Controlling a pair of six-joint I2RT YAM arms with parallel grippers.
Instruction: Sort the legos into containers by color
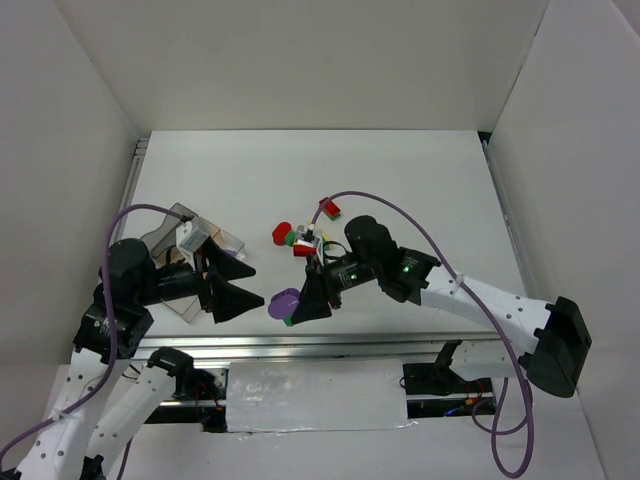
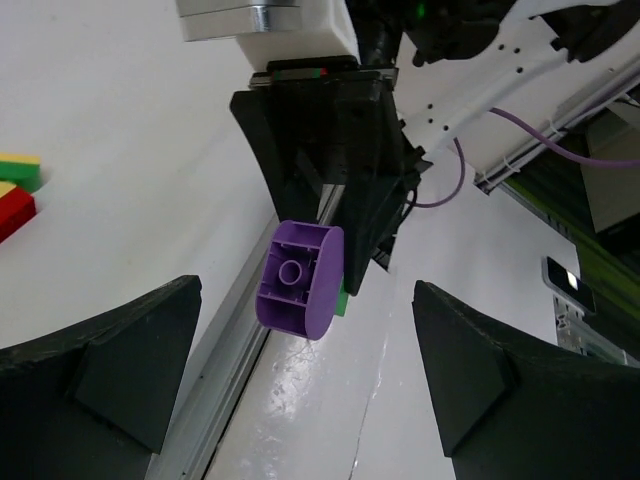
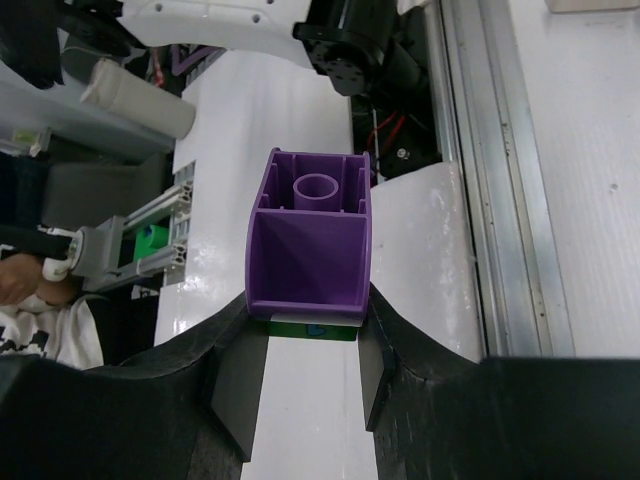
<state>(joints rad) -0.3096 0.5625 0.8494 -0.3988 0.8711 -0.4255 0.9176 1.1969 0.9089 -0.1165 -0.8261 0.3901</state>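
Observation:
My right gripper (image 1: 301, 311) (image 3: 311, 318) is shut on a purple rounded lego (image 1: 285, 301) (image 3: 310, 240) with a small green lego (image 3: 305, 329) stuck on its back. It holds them at the table's front edge. The left wrist view shows the purple lego (image 2: 300, 278) and the green piece (image 2: 343, 301) hanging from the right gripper's black fingers. My left gripper (image 1: 258, 285) (image 2: 305, 400) is open and empty, facing the purple lego from the left, a short gap away. The clear tray (image 1: 232, 240) lies behind the left arm, partly hidden.
Loose legos lie at mid-table: a red round one (image 1: 282, 233), a red, green and yellow cluster (image 1: 303, 244) and a red brick (image 1: 329, 208). Red, yellow and green bricks (image 2: 15, 190) show in the left wrist view. An aluminium rail (image 1: 300, 345) runs along the front edge.

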